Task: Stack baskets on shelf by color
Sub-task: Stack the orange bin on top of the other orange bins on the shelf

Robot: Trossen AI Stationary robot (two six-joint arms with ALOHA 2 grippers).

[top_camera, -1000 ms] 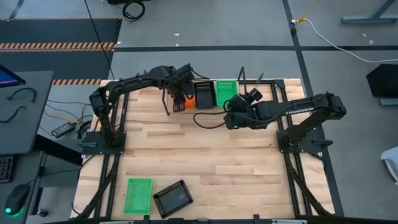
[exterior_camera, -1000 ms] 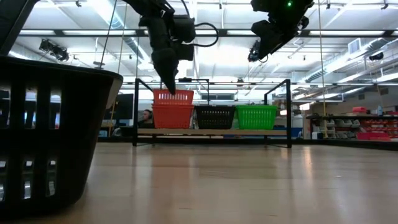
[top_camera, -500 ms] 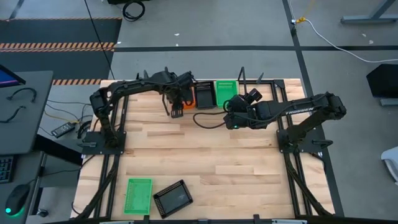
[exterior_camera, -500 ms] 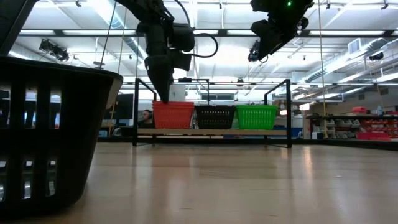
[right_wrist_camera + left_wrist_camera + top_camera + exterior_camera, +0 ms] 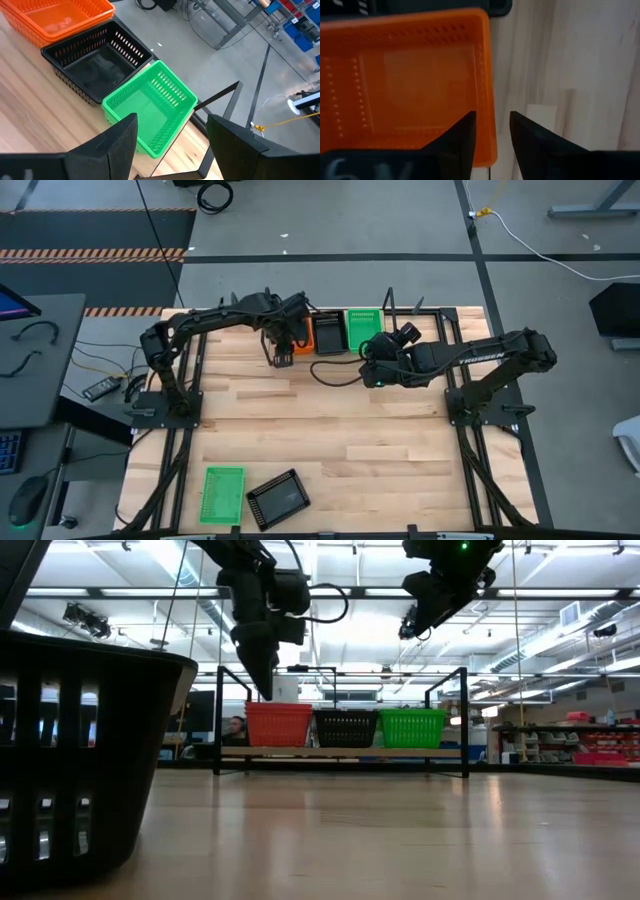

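On the shelf (image 5: 445,752) at the table's far edge stand an orange basket stack (image 5: 278,724), a black basket (image 5: 346,727) and a green basket (image 5: 412,727) in a row, their bottoms on the board. My left gripper (image 5: 492,135) is open just above the orange stack (image 5: 304,335), one finger on either side of its side wall (image 5: 489,100), touching nothing. My right gripper (image 5: 172,145) is open and hovers high (image 5: 430,600) in front of the green basket (image 5: 150,110).
A loose green basket (image 5: 222,495) and a loose black basket (image 5: 277,498) lie at the table's near edge; the black one looms at the left of the low view (image 5: 80,750). Upright black shelf rods (image 5: 220,97) stand beside the green basket. Bare wood lies between.
My left gripper has come down at the shelf's left end with an orange basket. The basket, raised above the orange stack a second ago, has sunk into the stack and sits level. The gripper's tips have since risen slightly off the rim.
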